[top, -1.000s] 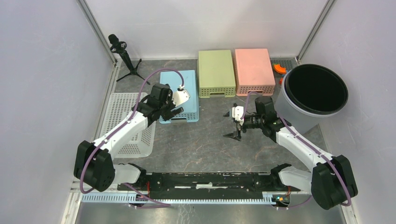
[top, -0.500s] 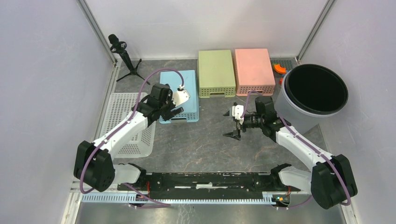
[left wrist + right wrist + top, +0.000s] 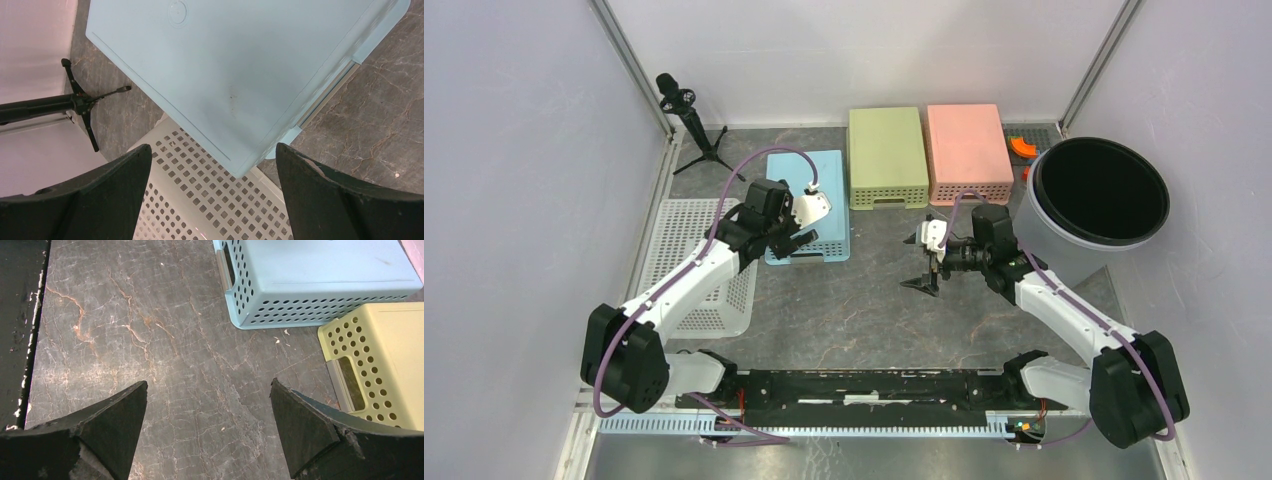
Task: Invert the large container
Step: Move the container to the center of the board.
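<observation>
Grey marbled tabletop [image 3: 864, 310] enclosed by white walls [image 3: 514, 150]. Both the left gripper [image 3: 804, 243] and right gripper [image 3: 916, 263] gape wide, empty.

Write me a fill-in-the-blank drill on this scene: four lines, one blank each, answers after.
1. The container stands with its opening facing ____.
2. The left gripper and the right gripper are both ____.
3. Between the blue basket and the pink basket lies the ____ one.
4. The tripod stands in the far ____ corner.

Missing words: up; open; green; left.
</observation>
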Available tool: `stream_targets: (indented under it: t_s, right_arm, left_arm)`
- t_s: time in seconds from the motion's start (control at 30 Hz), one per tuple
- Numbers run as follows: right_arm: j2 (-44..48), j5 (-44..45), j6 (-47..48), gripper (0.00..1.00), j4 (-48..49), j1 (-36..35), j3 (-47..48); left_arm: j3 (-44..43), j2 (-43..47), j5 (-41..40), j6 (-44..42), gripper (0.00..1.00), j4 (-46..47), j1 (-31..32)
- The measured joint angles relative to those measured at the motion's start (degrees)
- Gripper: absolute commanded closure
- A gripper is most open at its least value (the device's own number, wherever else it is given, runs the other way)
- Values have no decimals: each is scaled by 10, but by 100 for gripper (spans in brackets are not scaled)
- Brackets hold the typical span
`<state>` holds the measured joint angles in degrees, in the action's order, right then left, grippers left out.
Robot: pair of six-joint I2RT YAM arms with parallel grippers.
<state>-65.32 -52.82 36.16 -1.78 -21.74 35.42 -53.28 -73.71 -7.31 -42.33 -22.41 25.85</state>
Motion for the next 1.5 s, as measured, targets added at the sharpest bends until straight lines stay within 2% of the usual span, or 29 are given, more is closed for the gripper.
stream_targets:
  t_s: [0.4,0.77,1.5]
  right_arm:
    - [-4,-16,35,2,-35,5,2]
    - [-7,-66,73,2,-66,28,23]
    - [-38,-71,-5,2,-36,38,28]
  left_arm:
    - [1,0,4,0,0,0,0]
    - [1,0,4,0,0,0,0]
    - [1,-6,29,0,0,-2,3]
